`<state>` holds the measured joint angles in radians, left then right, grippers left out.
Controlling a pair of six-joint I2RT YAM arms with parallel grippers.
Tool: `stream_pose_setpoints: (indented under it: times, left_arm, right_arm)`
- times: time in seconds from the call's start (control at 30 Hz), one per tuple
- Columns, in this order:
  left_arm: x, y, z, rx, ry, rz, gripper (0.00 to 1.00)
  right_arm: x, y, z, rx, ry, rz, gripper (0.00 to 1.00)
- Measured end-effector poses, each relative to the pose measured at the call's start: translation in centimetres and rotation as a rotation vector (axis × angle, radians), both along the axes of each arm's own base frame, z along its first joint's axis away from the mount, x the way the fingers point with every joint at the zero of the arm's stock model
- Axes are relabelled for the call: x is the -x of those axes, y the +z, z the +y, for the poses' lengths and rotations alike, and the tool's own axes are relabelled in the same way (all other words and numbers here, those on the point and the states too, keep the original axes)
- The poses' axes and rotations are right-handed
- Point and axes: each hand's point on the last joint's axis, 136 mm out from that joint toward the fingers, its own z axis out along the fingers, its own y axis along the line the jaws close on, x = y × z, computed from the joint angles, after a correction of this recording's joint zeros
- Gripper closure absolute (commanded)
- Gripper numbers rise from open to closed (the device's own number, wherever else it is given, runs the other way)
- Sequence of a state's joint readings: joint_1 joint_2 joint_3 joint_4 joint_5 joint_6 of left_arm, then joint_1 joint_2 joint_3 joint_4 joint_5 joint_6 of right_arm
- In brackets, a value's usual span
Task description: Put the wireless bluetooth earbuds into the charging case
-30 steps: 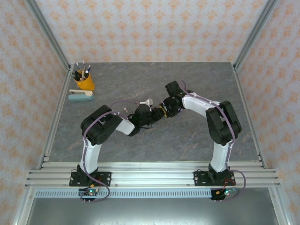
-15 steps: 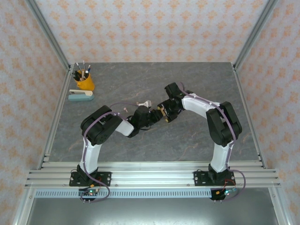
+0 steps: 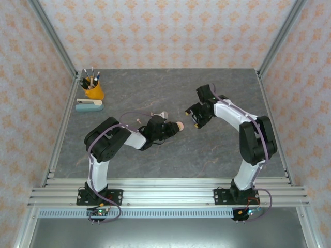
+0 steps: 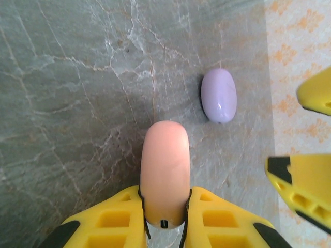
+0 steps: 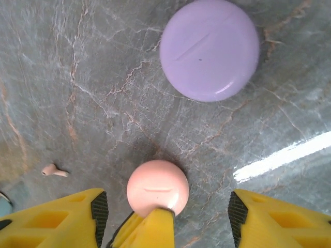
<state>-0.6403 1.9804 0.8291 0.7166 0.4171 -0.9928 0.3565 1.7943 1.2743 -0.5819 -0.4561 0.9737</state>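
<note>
We see one pale pink earbud (image 5: 54,170) lying loose on the grey worktop (image 3: 155,88), outside any case and apart from the pink charging case (image 4: 165,165). That case is closed and pinched edge-on between the fingers of the left hand (image 4: 164,217), near the middle of the worktop. A purple case (image 5: 209,49), also closed, lies flat just beyond it. To the right, the right hand (image 3: 193,118) stands wide with nothing between its fingers

Overhead plus 2 wrist close-ups of pink case (image 4: 165,175)
</note>
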Motion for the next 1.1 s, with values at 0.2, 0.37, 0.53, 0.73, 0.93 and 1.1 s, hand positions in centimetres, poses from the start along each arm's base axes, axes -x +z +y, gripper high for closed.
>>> stream_pose_setpoints:
  times: [0.2, 0.37, 0.53, 0.73, 0.93, 1.1]
  left_arm:
    - [1.1, 0.0, 0.3, -0.011, -0.084, 0.042, 0.82]
    - [1.6, -0.1, 0.4, -0.003, -0.122, 0.062, 0.82]
    - [2.0, -0.1, 0.2, 0.004, -0.141, 0.073, 0.82]
    - [2.1, -0.2, 0.3, 0.003, -0.143, 0.078, 0.82]
    - [2.1, -0.2, 0.3, -0.002, -0.148, 0.073, 0.78]
    - [2.1, -0.3, 0.3, -0.004, -0.148, 0.074, 0.75]
  right_arm:
    - [-0.1, -2.3, 1.1, -0.025, 0.079, 0.03, 0.42]
    - [-0.5, -3.1, 2.0, -0.071, 0.082, 0.039, 0.49]
    - [-0.7, -3.6, 2.8, -0.118, 0.062, 0.047, 0.53]
    - [0.0, -4.4, 3.3, -0.123, 0.058, 0.069, 0.55]
    - [0.4, -5.0, 4.1, -0.122, 0.073, 0.083, 0.58]
    - [0.5, -5.0, 4.2, -0.121, 0.077, 0.083, 0.59]
